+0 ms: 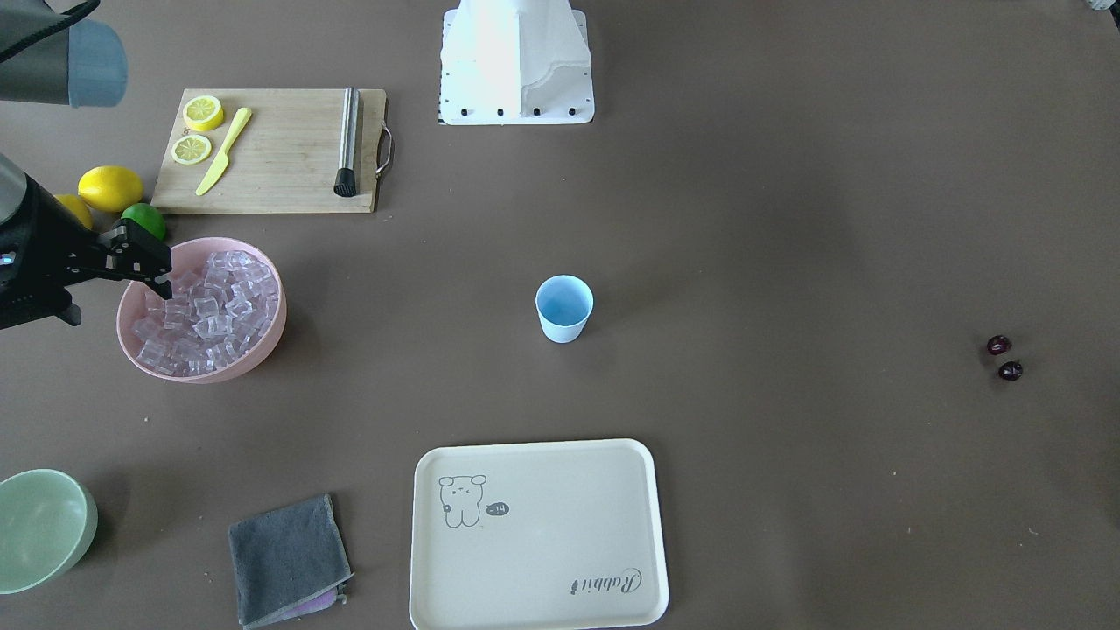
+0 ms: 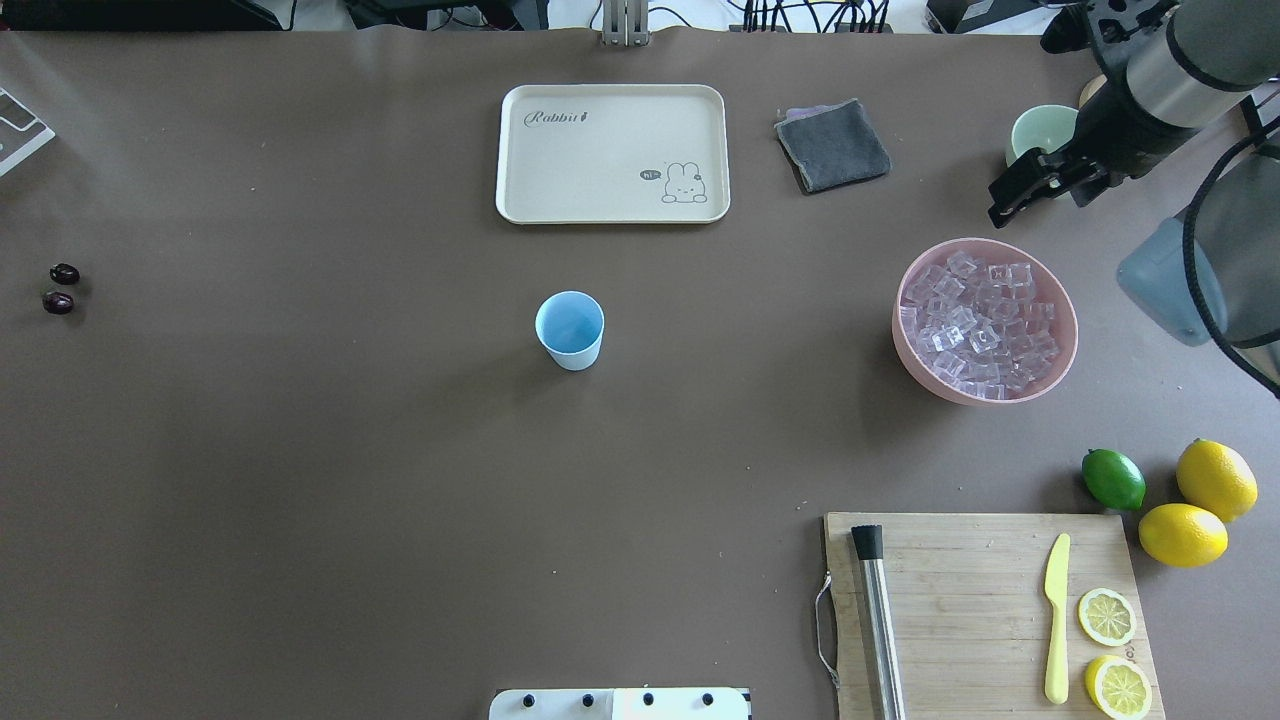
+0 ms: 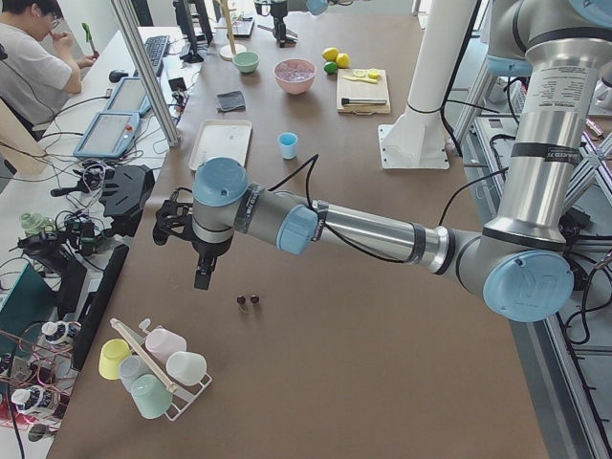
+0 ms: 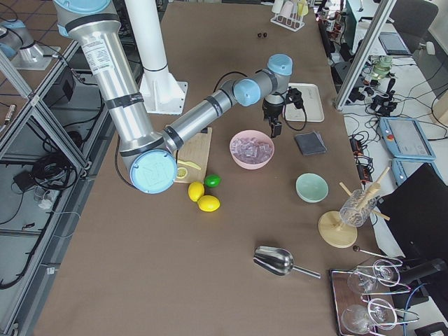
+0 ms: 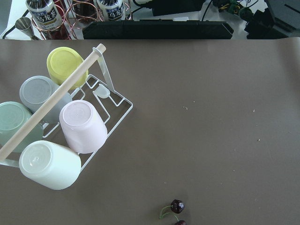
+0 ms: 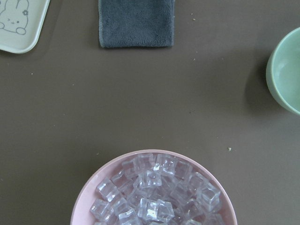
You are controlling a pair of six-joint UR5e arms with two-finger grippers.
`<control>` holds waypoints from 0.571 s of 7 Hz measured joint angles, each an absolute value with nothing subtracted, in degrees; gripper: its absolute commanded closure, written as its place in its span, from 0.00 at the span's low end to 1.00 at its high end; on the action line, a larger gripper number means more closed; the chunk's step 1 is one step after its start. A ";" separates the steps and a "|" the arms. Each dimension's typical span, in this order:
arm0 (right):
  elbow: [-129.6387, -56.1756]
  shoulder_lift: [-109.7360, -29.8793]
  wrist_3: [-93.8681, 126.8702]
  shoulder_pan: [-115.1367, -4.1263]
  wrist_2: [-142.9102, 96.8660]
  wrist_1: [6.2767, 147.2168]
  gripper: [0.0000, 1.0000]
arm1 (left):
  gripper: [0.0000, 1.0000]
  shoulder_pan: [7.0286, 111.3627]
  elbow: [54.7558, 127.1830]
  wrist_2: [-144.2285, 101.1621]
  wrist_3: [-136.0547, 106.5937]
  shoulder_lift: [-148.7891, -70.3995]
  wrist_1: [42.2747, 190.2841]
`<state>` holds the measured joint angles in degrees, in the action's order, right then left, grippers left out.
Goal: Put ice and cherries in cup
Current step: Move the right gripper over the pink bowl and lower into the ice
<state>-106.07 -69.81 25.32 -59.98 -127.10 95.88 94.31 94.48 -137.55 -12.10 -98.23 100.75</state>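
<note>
Right gripper (image 1: pixel 150 267): hovering near ice (image 1: pixel 210 308), well apart from cup (image 1: pixel 564 304), jaws standing spread.
Left gripper (image 3: pixel 203 275): hanging near cherries (image 1: pixel 999 345), far from cup; jaws impossible to tell.

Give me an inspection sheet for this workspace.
Surface: brown table, no spills seen.
Job's things: cup upright, empty; ice in pink bowl; cherries on table, far from cup.
Clutter: tray, cloth, green bowl, cutting board, lemons, lime.
Grippers: right gripper above pink bowl's edge, looks open; left gripper near cherries, state unclear.
Cables: cable loops along the arms; none on table.
Surroundings: seated operator; cup rack at table's left end.
</note>
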 measured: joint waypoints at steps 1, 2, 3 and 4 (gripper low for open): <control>-105.82 -70.09 27.08 -56.50 -123.68 94.42 0.00 | 0.02 94.27 94.56 -137.55 -12.12 -98.07 100.96; -105.64 -70.31 28.02 -53.17 -119.49 93.80 0.00 | 0.02 94.18 94.43 -137.55 -12.12 -98.03 101.10; -105.48 -70.54 28.40 -50.58 -116.32 93.55 0.00 | 0.02 94.08 94.16 -137.55 -12.15 -98.01 101.42; -104.99 -70.73 28.57 -49.24 -114.90 93.47 0.00 | 0.02 94.01 94.02 -137.55 -12.19 -98.00 101.84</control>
<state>-104.99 -70.73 28.57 -49.24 -114.90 93.47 94.01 94.02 -137.55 -12.19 -98.00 101.84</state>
